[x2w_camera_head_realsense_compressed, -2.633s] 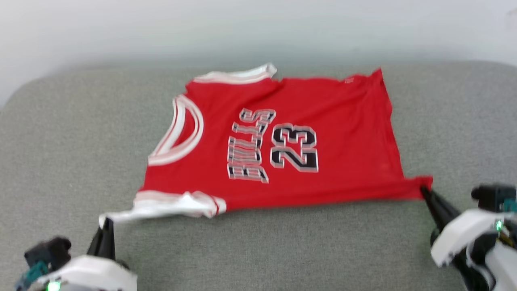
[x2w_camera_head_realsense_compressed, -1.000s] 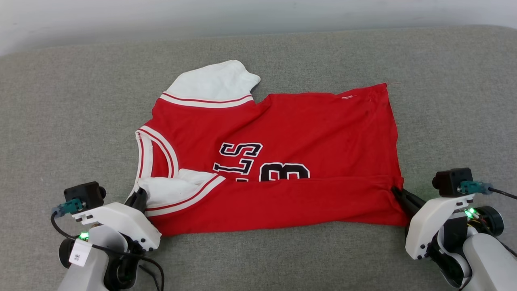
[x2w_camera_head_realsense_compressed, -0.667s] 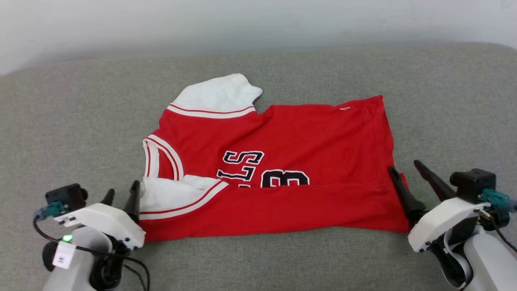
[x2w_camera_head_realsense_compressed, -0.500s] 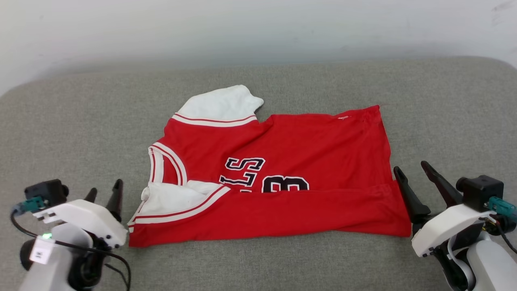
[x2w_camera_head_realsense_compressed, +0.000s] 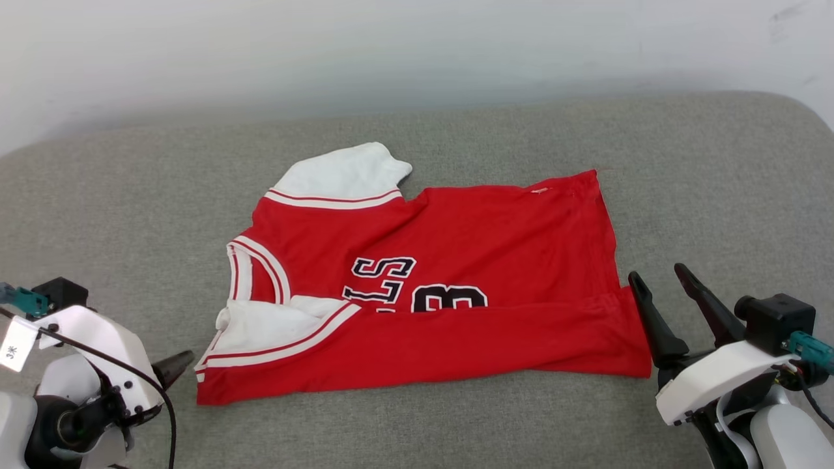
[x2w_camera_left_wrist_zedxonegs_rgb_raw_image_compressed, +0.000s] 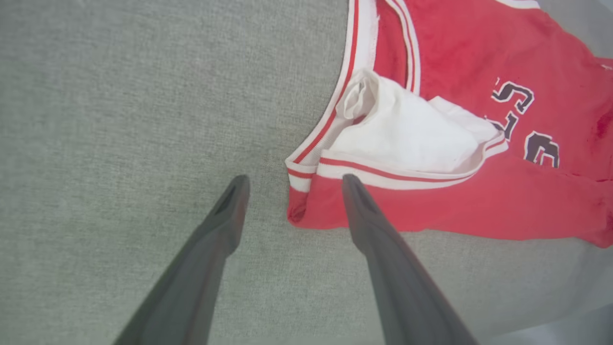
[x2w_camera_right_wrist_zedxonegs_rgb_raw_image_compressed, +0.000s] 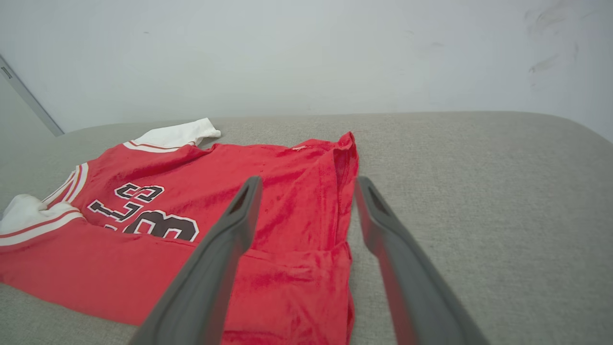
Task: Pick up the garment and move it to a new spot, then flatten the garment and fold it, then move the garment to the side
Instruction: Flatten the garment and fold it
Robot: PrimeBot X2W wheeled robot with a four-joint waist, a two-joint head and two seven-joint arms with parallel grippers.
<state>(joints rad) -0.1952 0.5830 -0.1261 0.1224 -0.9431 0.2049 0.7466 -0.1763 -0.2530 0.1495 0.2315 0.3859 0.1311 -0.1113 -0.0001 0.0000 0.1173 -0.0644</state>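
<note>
Both grippers have let go and drawn back from the corners they were pinching a second ago, leaving the near edge of the garment folded up over itself. At left, the left gripper (x2w_camera_left_wrist_zedxonegs_rgb_raw_image_compressed: 293,184) hangs with its two fingers spread wide just off the collar-side corner, holding nothing. The garment (x2w_camera_head_realsense_compressed: 456,241), a red jersey, lies mid-frame on the grey cushion (x2w_camera_head_realsense_compressed: 98,195), collar to the left and hem to the right. Its near strip (x2w_camera_head_realsense_compressed: 456,339) is doubled over the lower half of the lettering (x2w_camera_head_realsense_compressed: 417,286), the white near sleeve (x2w_camera_head_realsense_compressed: 260,322) tucked into the fold and the far sleeve (x2w_camera_head_realsense_compressed: 342,172) splayed out. At right, the right gripper (x2w_camera_head_realsense_compressed: 658,277) stands equally spread just beside the hem corner, gripping nothing. The release looks deliberate: the first lengthwise fold appears set, and a fresh grip on the near folded edge likely comes next.
</note>
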